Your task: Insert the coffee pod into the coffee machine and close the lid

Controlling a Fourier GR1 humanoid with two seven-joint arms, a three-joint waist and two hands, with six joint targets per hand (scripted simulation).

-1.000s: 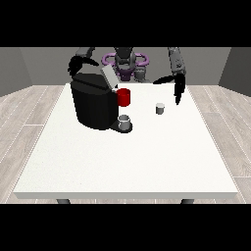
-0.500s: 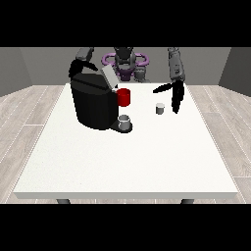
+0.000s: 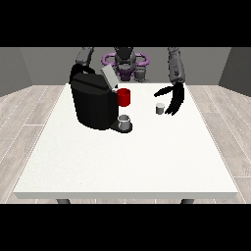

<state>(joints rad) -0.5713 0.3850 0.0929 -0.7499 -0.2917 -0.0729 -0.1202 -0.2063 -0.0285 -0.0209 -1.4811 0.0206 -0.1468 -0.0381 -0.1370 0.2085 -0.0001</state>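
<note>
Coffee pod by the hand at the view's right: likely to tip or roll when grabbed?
The coffee pod is small and squat, standing upright on the table, so probably light and easily nudged. If knocked over, its round body may roll. The hand beside it is open.

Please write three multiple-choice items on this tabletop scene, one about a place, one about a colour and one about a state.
1. Where is the coffee pod?
A. On the table beside the hand at the view's right
B. Inside the coffee machine
C. At the table's near edge

2. What colour is the part on the coffee machine's front?
A. Blue
B. Red
C. Green

3. How is the machine's lid?
A. Shut flat
B. Raised open
C. Lying on the table

Answers: 1 A, the pod stands on the white table just left of the hand at the view's right. 2 B, the red part shows above the grey cup. 3 B, the lid tilts upward.
</note>
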